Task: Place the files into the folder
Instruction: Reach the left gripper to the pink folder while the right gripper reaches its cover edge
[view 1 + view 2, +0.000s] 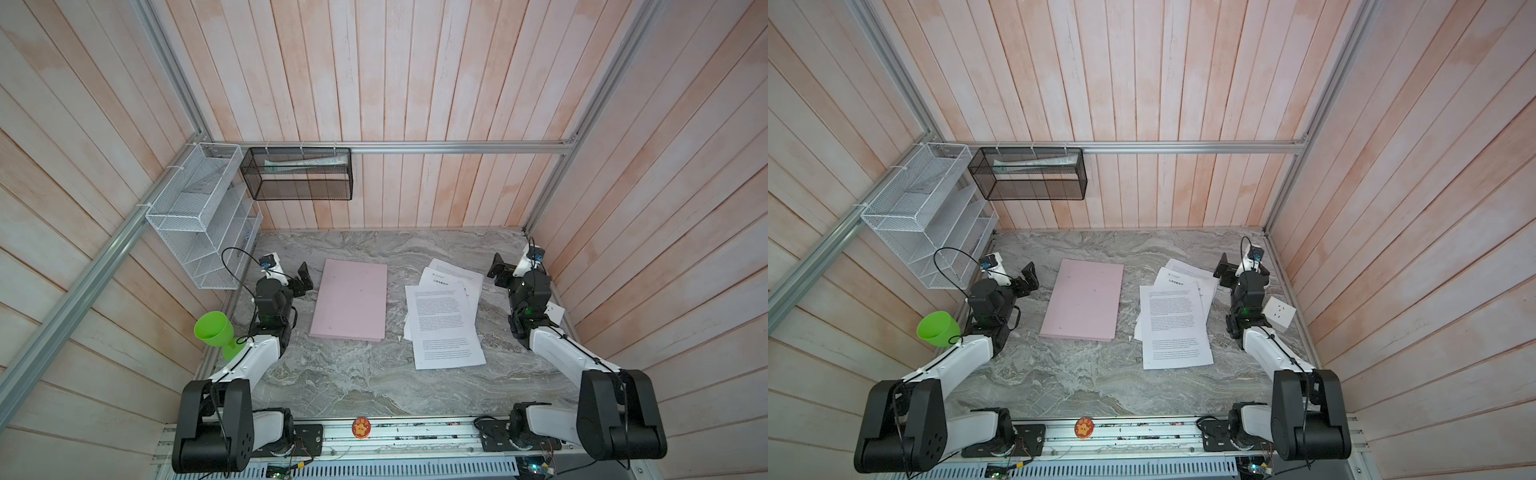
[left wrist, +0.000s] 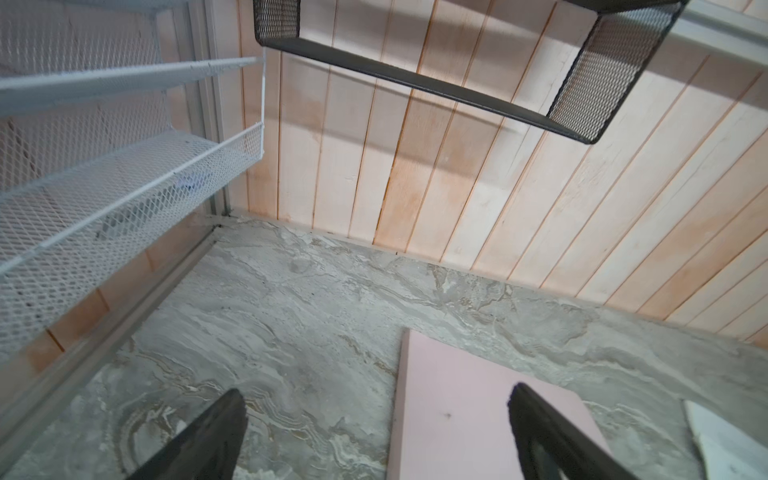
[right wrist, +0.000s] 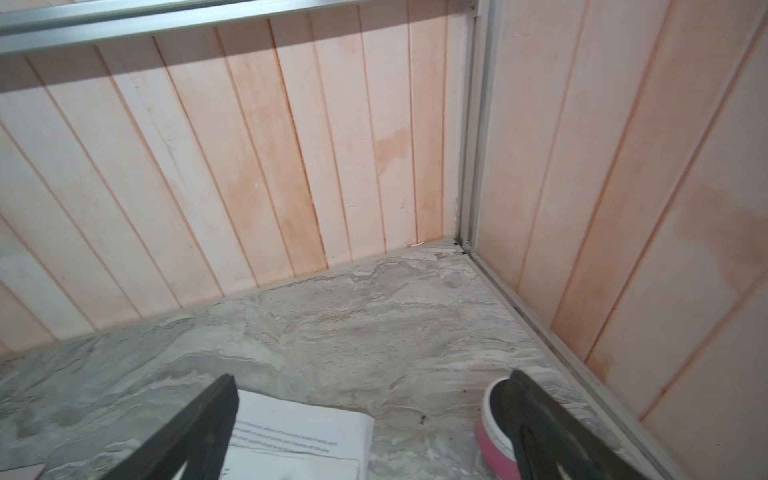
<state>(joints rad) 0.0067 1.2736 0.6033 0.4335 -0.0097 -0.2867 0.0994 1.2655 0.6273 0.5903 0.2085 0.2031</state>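
Observation:
In both top views the pale pink folder (image 1: 351,301) (image 1: 1084,303) lies closed and flat on the marble table, left of centre. The files (image 1: 444,320) (image 1: 1175,324), several white printed sheets, lie fanned in a loose pile to its right. My left gripper (image 1: 305,276) (image 1: 1030,276) hangs open just left of the folder's far corner. In the left wrist view its jaws (image 2: 376,395) stand wide over the folder (image 2: 457,415) edge, empty. My right gripper (image 1: 498,270) (image 1: 1223,270) is open right of the files. Its wrist view (image 3: 372,380) shows a sheet corner (image 3: 299,436) below.
A white mesh rack (image 1: 199,232) and a black mesh basket (image 1: 299,174) hang at the back left. A green cup (image 1: 214,330) stands beside the left arm. A white socket block (image 1: 1280,312) sits by the right arm. A pink-and-white round thing (image 3: 494,432) lies near the right wall.

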